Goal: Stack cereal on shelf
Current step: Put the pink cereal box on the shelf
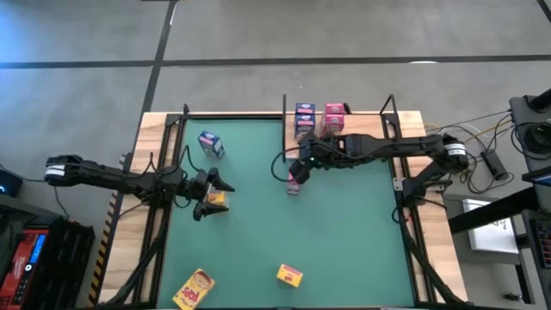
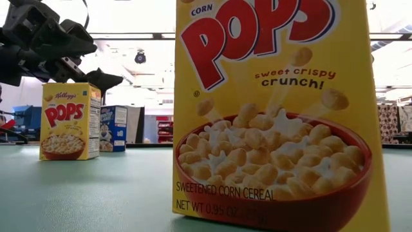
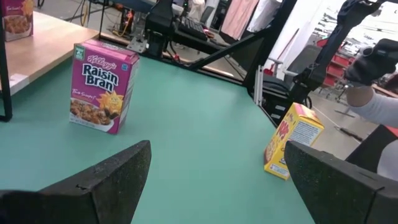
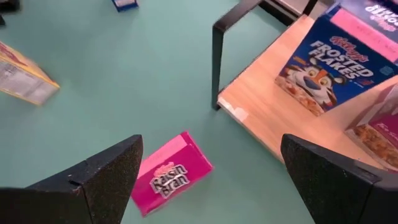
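Overhead, the left gripper [image 1: 215, 191] hovers above the green worktop [image 1: 344, 241], left of its middle, over a yellow box [image 1: 216, 200]. Its wrist view shows the jaws spread wide with nothing between them. The right gripper [image 1: 297, 169] hangs just in front of the shelf [image 1: 405, 120], above a pink Raisin Bran box [image 4: 171, 181]; its jaws are likewise wide open and empty.

That pink box stands upright in the left wrist view, printed front toward that camera, long axis vertical. The right wrist camera looks down on it from above, close to the shelf's black corner post [image 4: 216, 59].

On the shelf, at the worktop's far edge, a blue Frosted Flakes box [image 4: 323, 68] stands with its front showing, a pink box [image 1: 334, 117] beside it.

Elsewhere, a blue box [image 1: 210, 144] stands far-left on the worktop. A second yellow box [image 1: 195, 288] lies flat near the front-left, long axis slanting. A Corn Pops box [image 2: 277, 109] stands upright at the front edge, close to the low camera and facing it.
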### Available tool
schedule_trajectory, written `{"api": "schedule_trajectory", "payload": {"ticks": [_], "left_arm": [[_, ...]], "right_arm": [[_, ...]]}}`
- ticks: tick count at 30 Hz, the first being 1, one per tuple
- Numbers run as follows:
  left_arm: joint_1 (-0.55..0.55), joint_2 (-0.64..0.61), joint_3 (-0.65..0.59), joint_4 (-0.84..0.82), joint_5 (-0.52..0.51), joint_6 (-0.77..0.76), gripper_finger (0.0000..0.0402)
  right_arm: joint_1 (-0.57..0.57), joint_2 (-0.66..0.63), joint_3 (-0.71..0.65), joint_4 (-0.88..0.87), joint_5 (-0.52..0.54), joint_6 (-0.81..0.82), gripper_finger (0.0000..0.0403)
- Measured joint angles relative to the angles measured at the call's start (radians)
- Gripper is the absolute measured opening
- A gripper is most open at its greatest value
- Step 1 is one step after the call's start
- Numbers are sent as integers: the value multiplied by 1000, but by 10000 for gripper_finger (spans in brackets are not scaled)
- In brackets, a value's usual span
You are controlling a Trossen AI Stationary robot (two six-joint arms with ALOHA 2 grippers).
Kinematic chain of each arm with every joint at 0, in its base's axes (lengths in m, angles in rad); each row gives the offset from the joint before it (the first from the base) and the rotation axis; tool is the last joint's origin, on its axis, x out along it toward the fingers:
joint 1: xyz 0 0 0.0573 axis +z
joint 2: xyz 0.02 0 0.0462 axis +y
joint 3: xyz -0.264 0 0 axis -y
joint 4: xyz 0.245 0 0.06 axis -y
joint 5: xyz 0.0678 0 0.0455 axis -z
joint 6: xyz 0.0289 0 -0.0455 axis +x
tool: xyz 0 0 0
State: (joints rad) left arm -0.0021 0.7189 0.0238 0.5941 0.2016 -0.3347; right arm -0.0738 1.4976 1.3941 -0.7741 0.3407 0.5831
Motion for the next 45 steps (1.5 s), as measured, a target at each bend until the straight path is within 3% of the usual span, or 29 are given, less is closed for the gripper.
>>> {"api": "schedule_trajectory", "payload": {"ticks": [14,24,31,37,45], "left_arm": [[0,0,0,-2,34,0,352],[0,-1,0,-3,98,0,352],[0,-1,0,-3,97,0,352],[0,-1,2,-6,97,0,352],[0,1,24,-11,97,-1,352]], "right_arm": [[-27,36,31,3,-44,-66,370],[-27,181,178,-131,-12,-37,370],[-31,243,289,-188,-14,-133,370],[-40,276,333,-240,-144,-183,370],[-47,324,334,-333,-219,-271,370]]}}
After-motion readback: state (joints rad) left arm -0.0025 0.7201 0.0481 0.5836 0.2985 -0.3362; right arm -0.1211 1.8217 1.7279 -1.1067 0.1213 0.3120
